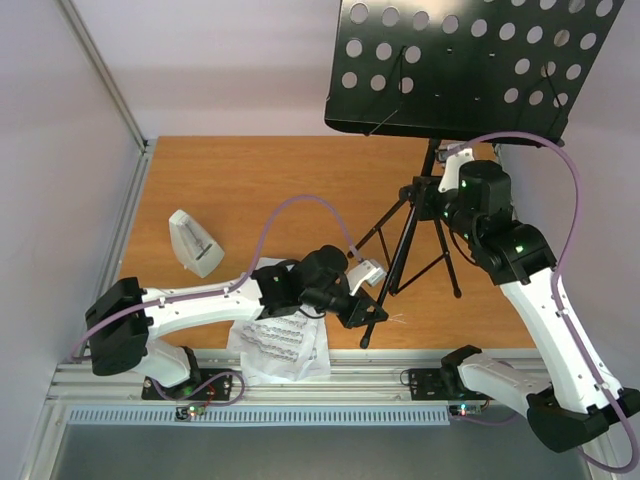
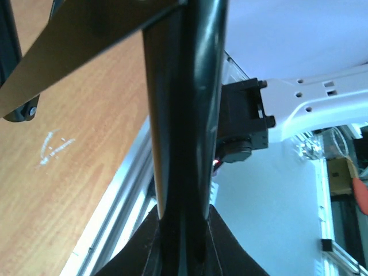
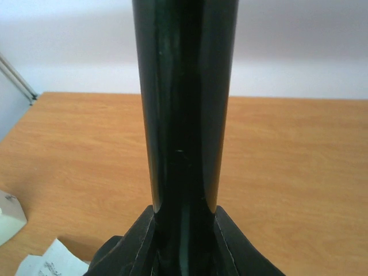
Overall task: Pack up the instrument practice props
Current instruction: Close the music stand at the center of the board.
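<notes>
Tabletop of orange-brown wood (image 1: 250, 180), seen from above, with my two arms reaching in from its near edge. A tall black music stand (image 1: 470, 60) stands on its tripod at the right of the table, its perforated desk filling the upper right corner. My left gripper (image 1: 370, 298) is closed narrowly around one slanting leg of the tripod, low down; in the wrist view the black tube runs straight up between my fingers. My right gripper (image 1: 428, 195) is clamped on the stand's upright post, near where the legs branch off. A small white metronome (image 1: 195, 243) sits on the table's left side, well apart from the stand. White sheet-music pages (image 1: 280, 345) lie at the near edge, partly under my left arm.
</notes>
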Available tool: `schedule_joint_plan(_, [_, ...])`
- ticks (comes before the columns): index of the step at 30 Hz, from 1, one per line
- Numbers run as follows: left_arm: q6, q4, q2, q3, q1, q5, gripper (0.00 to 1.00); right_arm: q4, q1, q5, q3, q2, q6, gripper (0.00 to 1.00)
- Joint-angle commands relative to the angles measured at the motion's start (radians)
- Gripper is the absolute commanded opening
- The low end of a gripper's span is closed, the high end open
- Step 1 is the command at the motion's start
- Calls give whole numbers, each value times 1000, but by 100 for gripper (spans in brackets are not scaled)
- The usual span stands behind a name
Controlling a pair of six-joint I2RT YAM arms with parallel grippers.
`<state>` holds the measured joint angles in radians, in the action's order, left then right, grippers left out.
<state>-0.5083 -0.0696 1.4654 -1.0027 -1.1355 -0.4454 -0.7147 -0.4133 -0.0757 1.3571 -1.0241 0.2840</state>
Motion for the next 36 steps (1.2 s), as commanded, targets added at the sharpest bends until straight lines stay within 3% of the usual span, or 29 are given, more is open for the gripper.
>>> schedule_joint_plan(1, [-77,224,-52,-56,16,-32,1,-59,-15,18,56,-6,13,1])
schedule_joint_plan(9, [-161,302,-44,-62,16,-76,1,-53,-15,-60,75,-100,44,1])
schedule_joint_plan(17, [-193,335,-35,-120,16,-133,0,-137,-14,-19,212,-220,36,1])
schedule_joint_plan(27, [-180,302,-69,-159,16,-122,1,-250,-15,48,338,-223,5,1])
schedule_joint_plan(36, [-237,308,-110,-148,16,-142,1,-349,-17,127,356,-197,-50,1])
